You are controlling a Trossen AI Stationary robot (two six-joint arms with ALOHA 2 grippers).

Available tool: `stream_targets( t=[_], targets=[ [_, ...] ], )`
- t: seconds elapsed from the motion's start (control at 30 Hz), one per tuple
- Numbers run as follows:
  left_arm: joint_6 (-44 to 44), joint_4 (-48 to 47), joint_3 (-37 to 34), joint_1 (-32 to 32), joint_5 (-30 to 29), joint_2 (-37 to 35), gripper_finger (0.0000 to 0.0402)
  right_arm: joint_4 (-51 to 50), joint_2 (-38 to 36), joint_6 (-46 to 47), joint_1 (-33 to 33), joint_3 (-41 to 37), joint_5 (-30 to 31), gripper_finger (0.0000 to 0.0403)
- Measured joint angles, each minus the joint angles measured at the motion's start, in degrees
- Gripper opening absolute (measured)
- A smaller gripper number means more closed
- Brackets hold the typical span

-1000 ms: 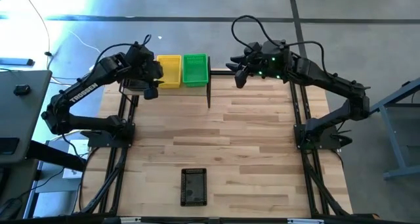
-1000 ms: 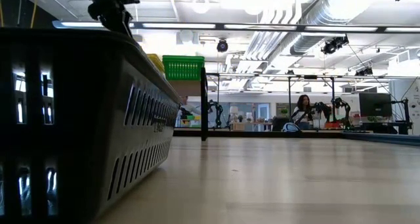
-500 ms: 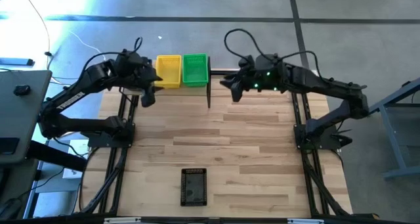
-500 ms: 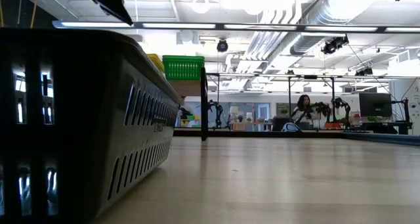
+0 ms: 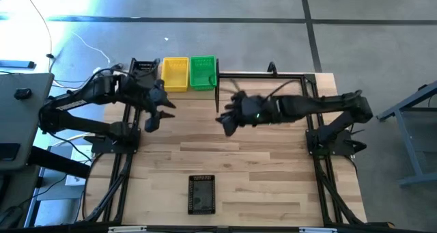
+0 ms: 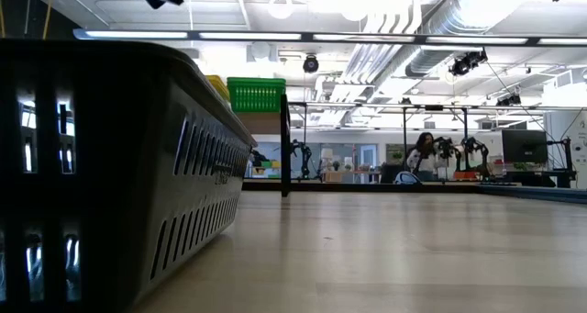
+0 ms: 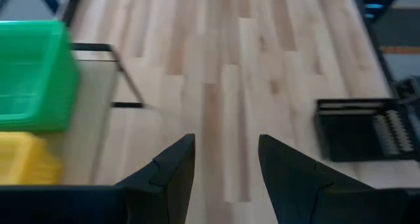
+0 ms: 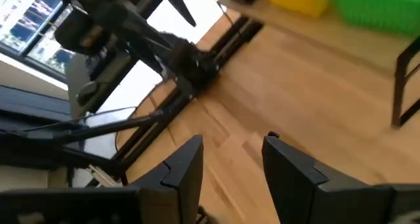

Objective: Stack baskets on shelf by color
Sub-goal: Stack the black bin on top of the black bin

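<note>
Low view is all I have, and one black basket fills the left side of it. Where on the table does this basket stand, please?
Observer: The black basket stands alone near the front edge of the table, about midway across it.
Operator: Is any hand close to it?
Observer: No. The left hand and the right hand both hang over the far half of the table, in front of the shelf.
Operator: Do they carry something?
Observer: Nothing. In each wrist view the two fingers stand apart, with only bare wood between them.
</note>
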Motion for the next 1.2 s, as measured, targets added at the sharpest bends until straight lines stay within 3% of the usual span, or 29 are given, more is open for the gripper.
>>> stream_targets(
  t=[0.33,0.53,0.73,1.2],
  targets=[
    [-9.21,-3.01,-0.43,-12.32,-1.53,-0.02,0.0157,-0.35,7.17,13.64,9.26,0.00,3.64,0.0142],
    [-13.74,-3.26,-5.25,-19.39,-6.42,-0.24,0.0156,-0.33,10.95,19.96,12.93,0.00,4.46,0.0142],
    [-19.92,-2.77,-9.60,-25.17,-8.19,-0.22,0.0156,-0.27,14.49,24.89,14.63,0.00,4.48,0.0142],
    [-32.03,-2.02,-12.47,-37.06,-14.40,-0.22,0.0156,0.29,21.42,32.47,15.27,0.00,0.11,0.0142]
  ],
)
